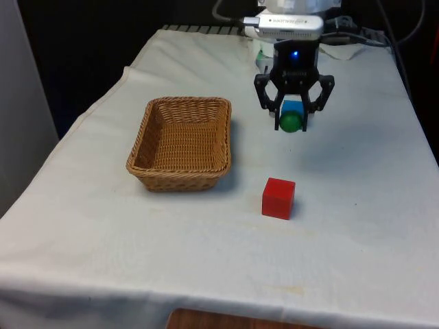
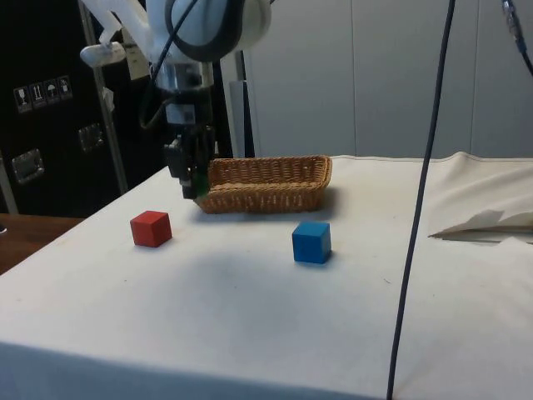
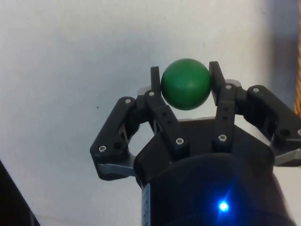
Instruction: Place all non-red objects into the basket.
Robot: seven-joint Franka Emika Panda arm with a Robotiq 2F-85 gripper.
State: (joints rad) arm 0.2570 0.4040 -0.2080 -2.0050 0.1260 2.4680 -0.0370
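Basket, woven wicker, rectangular, sat toward the front view's left on the white cloth; its visible interior held nothing. In the side view the basket lay at the far side of the table, beyond the cubes.

To its right in the front view the gripper hung above the cloth, clear of the surface. Its fingers were closed partway around a green ball, pinching it from both sides. The wrist view confirmed this: the green ball was seated between the two black fingertips, with plain white cloth behind it. In the side view the gripper was just in front of the basket's near corner, above table level.

A blue cube stood on the cloth directly behind the ball in the front view, mostly hidden by it; the side view showed the blue cube resting alone on the cloth, well apart from the gripper.

A red cube sat on the cloth nearer the camera, slightly right of the basket and apart from it; in the side view the red cube was below and beside the gripper.

Black curtains hung behind the table in the front view; dark cabinets stood behind it in the side view.
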